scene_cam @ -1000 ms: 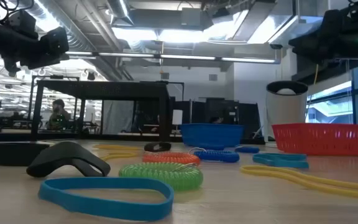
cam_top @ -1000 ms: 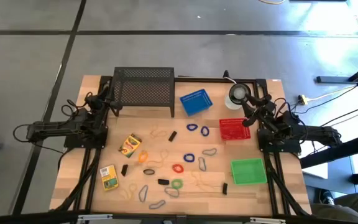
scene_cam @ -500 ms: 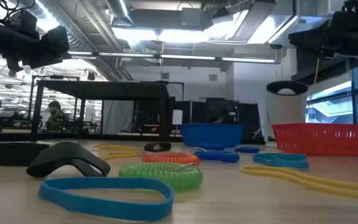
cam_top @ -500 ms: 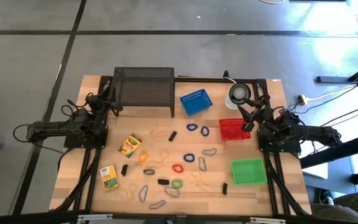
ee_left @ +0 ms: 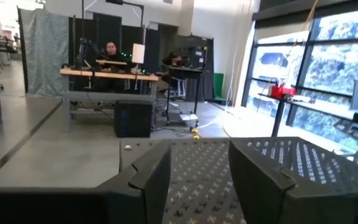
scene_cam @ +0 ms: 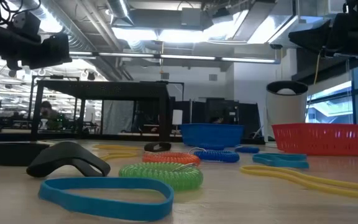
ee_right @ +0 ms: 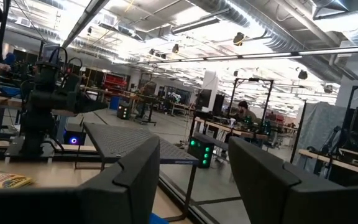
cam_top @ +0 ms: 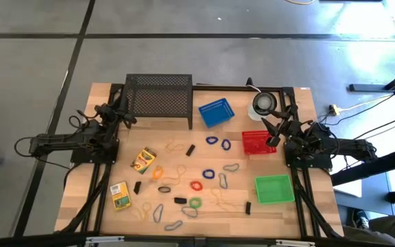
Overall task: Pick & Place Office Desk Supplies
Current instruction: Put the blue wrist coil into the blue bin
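Both arms hang back, the left end effector (cam_top: 124, 115) by the black mesh rack (cam_top: 158, 96) and the right end effector (cam_top: 271, 130) over the red basket (cam_top: 258, 143), fingers parted and empty on each. The rubber bands (cam_top: 196, 185), clips and crayon boxes (cam_top: 142, 160) lie scattered mid-counter. I'd drop straight down on one isolated item, pinching only it.

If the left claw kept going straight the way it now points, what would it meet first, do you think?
Probably nothing near, as it points level over the black wire-mesh rack: its perforated top fills the view just beyond the open left claw. How far off the first thing in its way is, I cannot tell.
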`<state>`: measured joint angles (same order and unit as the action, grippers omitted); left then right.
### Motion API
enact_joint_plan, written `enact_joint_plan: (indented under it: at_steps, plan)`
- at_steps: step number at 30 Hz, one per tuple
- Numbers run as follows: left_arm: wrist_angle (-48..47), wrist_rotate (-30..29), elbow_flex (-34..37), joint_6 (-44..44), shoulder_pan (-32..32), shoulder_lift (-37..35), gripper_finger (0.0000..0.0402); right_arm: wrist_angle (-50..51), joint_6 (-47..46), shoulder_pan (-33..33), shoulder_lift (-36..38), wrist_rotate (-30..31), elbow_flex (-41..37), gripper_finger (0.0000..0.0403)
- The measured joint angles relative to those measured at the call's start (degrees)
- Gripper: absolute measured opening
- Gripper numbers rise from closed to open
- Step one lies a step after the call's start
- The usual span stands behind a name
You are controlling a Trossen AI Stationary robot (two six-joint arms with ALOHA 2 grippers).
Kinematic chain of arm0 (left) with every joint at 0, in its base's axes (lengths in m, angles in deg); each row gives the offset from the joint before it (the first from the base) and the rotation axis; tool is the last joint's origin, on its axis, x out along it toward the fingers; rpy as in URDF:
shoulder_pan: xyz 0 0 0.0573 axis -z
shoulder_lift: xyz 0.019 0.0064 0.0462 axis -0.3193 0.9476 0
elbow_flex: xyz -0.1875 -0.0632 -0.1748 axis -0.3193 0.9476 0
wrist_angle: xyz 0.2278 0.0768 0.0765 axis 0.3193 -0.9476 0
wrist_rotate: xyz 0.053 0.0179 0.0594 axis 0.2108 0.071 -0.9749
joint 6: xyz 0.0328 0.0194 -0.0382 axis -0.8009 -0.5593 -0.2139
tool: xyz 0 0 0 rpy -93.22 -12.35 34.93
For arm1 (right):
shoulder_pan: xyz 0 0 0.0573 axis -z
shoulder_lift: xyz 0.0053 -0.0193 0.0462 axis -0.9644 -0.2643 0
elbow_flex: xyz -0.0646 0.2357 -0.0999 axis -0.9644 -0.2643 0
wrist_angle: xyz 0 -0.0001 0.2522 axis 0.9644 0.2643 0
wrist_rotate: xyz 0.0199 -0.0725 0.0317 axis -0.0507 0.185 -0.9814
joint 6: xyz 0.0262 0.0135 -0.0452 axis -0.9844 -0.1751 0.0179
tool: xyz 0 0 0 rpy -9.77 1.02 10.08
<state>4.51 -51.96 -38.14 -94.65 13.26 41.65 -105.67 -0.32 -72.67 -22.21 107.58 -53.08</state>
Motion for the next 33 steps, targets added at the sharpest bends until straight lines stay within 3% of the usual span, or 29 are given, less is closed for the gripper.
enact_joint_plan:
  at_steps: [7,10,15,29,33]
  plan:
    - [-2.56,0.17,0.02,5.35,0.00,0.02,0.0193,-0.02,1.24,0.00,0.00,-0.02,0.00,0.0192]
    - [-2.57,3.09,0.00,4.84,0.00,0.02,0.0202,-0.39,1.58,0.00,0.00,0.00,0.00,0.0192]
    - [-2.56,7.76,0.02,3.78,0.00,0.02,0.0200,-2.82,-1.56,0.02,0.00,0.04,0.02,0.0192]
    - [-2.56,8.11,0.01,7.84,0.00,0.07,0.0197,-8.96,-2.93,0.02,0.00,0.02,1.00,0.0192]
    - [-2.56,11.64,0.01,10.93,0.00,0.07,0.0198,-8.57,-5.11,0.01,-1.63,0.00,2.79,0.0192]
